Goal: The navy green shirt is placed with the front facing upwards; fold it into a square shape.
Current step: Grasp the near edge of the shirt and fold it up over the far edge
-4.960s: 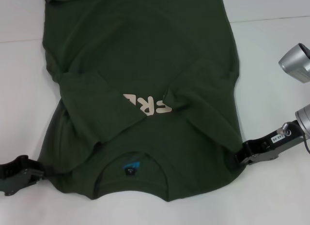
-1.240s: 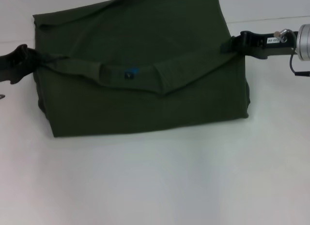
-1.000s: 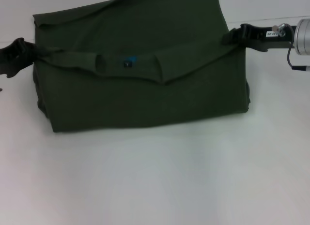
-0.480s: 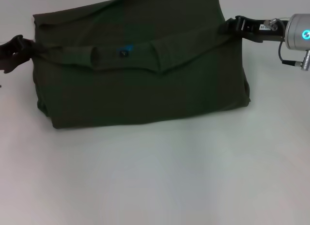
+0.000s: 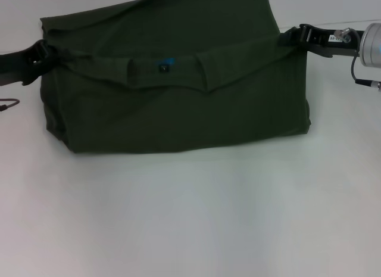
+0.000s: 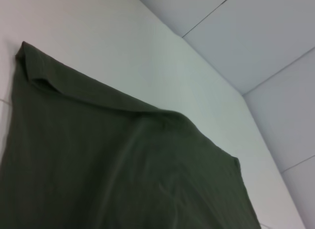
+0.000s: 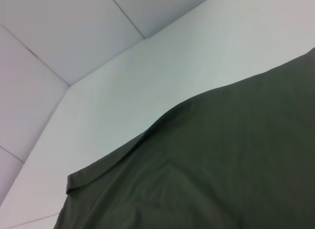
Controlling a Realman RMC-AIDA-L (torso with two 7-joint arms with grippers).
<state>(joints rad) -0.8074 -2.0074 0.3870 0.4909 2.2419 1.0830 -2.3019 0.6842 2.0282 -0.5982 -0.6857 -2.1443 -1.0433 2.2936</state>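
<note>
So the white table (image 5: 190,217) takes up most of the head view, bare across the whole near half. Sitting on the far half is the navy green shirt (image 5: 178,116), folded over on itself into a wide, roughly rectangular bundle, with the neck end doubled over on top so the ribbed collar (image 5: 166,71) runs across the upper part as a band. The fold line closest to the robot looks pretty straight, and the far part of the shirt runs up out of the top of the picture.

The left gripper (image 5: 40,55) is at the shirt's left upper corner, pinched down on the fabric edge there. The right gripper (image 5: 294,37) is doing the same at the right upper corner, clamped on the cloth. Both wrist views just show olive fabric draped over the white surface, no fingers visible.

Smallest thing: the little blue label (image 5: 165,65) peeking out at the middle of the collar
</note>
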